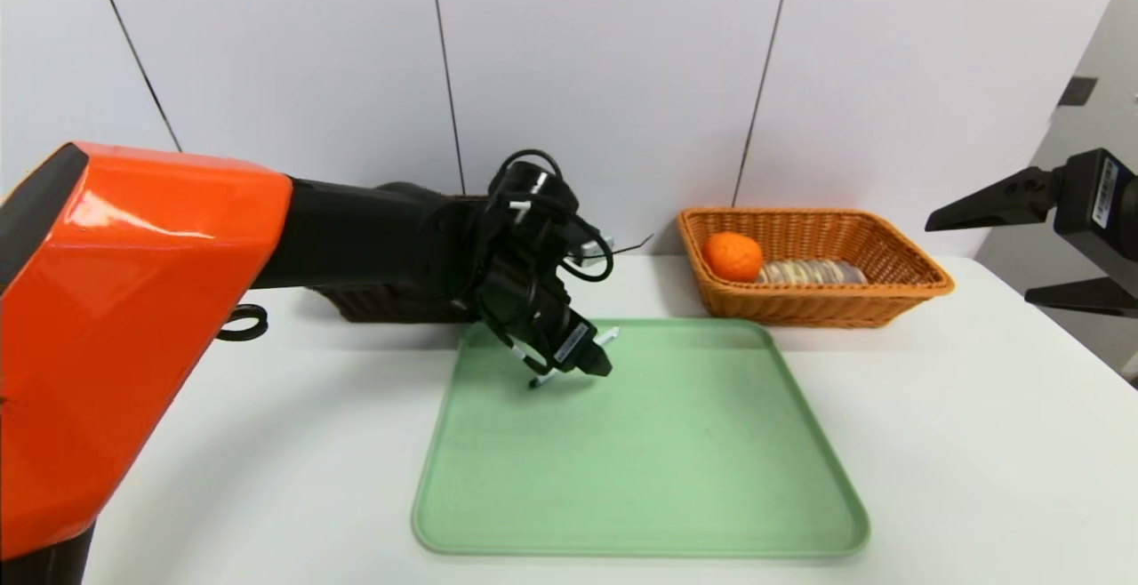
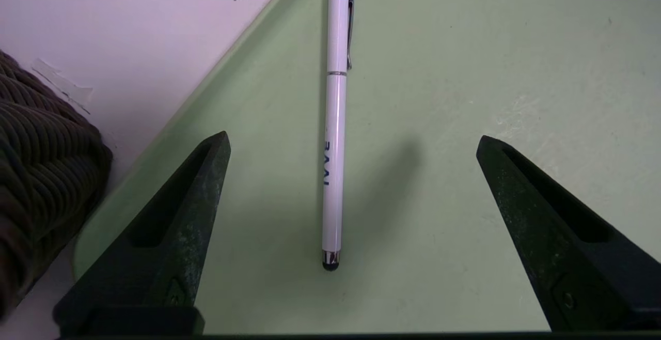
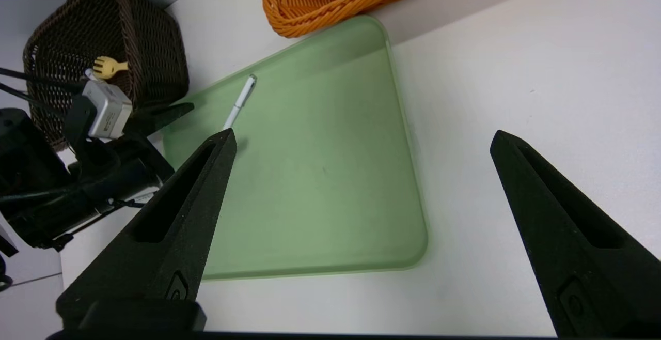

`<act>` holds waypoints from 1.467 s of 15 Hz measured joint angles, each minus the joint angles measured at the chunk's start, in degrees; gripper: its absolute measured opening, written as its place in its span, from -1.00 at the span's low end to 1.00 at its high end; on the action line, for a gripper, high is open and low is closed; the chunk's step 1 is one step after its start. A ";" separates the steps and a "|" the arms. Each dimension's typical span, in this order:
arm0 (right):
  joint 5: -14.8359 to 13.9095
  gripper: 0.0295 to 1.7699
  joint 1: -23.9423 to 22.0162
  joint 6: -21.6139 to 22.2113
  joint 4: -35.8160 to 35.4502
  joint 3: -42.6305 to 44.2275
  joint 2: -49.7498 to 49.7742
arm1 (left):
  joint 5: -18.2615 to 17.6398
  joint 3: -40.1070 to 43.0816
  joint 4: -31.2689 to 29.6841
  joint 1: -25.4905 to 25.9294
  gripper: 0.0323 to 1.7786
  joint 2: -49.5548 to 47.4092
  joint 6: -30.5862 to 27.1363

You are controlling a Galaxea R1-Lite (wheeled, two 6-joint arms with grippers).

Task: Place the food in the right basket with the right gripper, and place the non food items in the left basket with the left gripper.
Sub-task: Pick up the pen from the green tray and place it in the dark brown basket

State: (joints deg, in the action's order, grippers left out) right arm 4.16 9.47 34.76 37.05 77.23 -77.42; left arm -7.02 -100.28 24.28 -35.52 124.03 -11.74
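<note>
A thin white pen (image 2: 334, 123) with a black tip lies on the green tray (image 2: 465, 71) near its far left corner. My left gripper (image 2: 353, 137) hangs open just over it, one finger on each side, touching nothing. In the head view the left gripper (image 1: 578, 363) hides the pen's (image 1: 612, 333) middle. The orange fruit (image 1: 733, 256) and the striped loaf (image 1: 811, 272) lie in the orange-tan right basket (image 1: 813, 305). The dark left basket (image 3: 103, 35) holds the yellow pasta spoon (image 3: 108, 65). My right gripper (image 1: 976, 263) hovers open and empty off the table's right side.
The green tray (image 1: 667, 478) lies in the middle of the white table. The dark basket (image 1: 373, 305) stands right behind the left arm, close to the tray's far left corner. A white panelled wall closes the back.
</note>
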 joint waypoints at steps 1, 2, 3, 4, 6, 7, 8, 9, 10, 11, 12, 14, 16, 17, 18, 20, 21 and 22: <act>-0.02 0.92 0.00 0.00 0.00 -0.24 0.05 | -0.05 -2.45 2.54 0.00 0.90 0.84 0.02; -0.05 0.92 0.00 0.02 -0.01 -0.57 0.06 | -0.05 -5.03 5.06 -0.02 0.90 1.83 0.06; -0.05 0.92 0.00 0.02 -0.01 -0.90 0.09 | -0.05 -7.46 7.55 -0.05 0.90 2.74 0.11; -0.09 0.92 0.00 0.02 -0.04 -1.24 0.09 | -0.06 -9.91 10.23 -0.05 0.90 3.69 0.15; -0.09 0.92 0.00 0.05 -0.11 -1.77 0.13 | -0.06 -12.31 13.75 -0.11 0.90 5.24 0.34; -0.06 0.92 0.00 0.02 -0.17 -1.87 0.13 | -0.05 -12.70 14.25 -0.15 0.90 5.80 0.39; -0.06 0.92 0.00 0.05 -0.17 -1.97 0.11 | -0.02 -12.87 14.52 -0.15 0.90 6.22 0.45; -0.09 0.92 0.00 0.05 -0.22 -2.04 0.11 | 0.00 -13.01 14.58 -0.15 0.90 6.55 0.48; 0.09 0.93 0.00 0.02 -0.20 -2.06 0.05 | 0.02 -13.06 14.28 -0.15 0.90 6.73 0.48; 0.22 0.93 0.00 0.05 -0.17 -2.06 0.02 | 0.02 -13.12 13.95 -0.20 0.90 6.85 0.45; 0.27 0.93 0.00 0.05 -0.17 -2.15 -0.02 | 0.02 -13.09 13.95 -0.26 0.90 6.95 0.45; 0.27 0.93 0.00 0.02 -0.22 -2.39 -0.06 | 0.09 -13.09 13.75 -0.30 0.90 7.07 0.48; 0.27 0.93 0.00 0.02 -0.76 -2.50 -0.05 | 0.24 -13.09 13.75 -0.30 0.90 7.20 0.41; 0.27 0.93 0.00 0.02 -0.76 -2.54 -0.02 | 0.35 -13.09 13.75 -0.30 0.90 7.28 0.30; 0.27 0.93 0.00 -0.04 -0.83 -2.54 -0.02 | 0.44 -13.09 13.73 -0.39 0.90 7.34 0.17; 0.27 0.93 0.00 -0.02 -0.85 -2.51 0.00 | 0.46 -13.09 13.73 -0.52 0.90 7.45 0.04; 0.27 0.93 0.00 0.02 -0.87 -2.47 0.05 | 0.46 -13.09 13.69 -0.61 0.90 7.49 0.04; 0.28 0.93 0.00 0.02 -0.87 -2.45 0.06 | 0.46 -13.09 13.62 -0.66 0.90 7.51 0.02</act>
State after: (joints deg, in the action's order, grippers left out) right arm 4.44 9.47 34.78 36.18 74.78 -77.36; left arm -6.56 -113.37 37.90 -36.18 131.54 -11.72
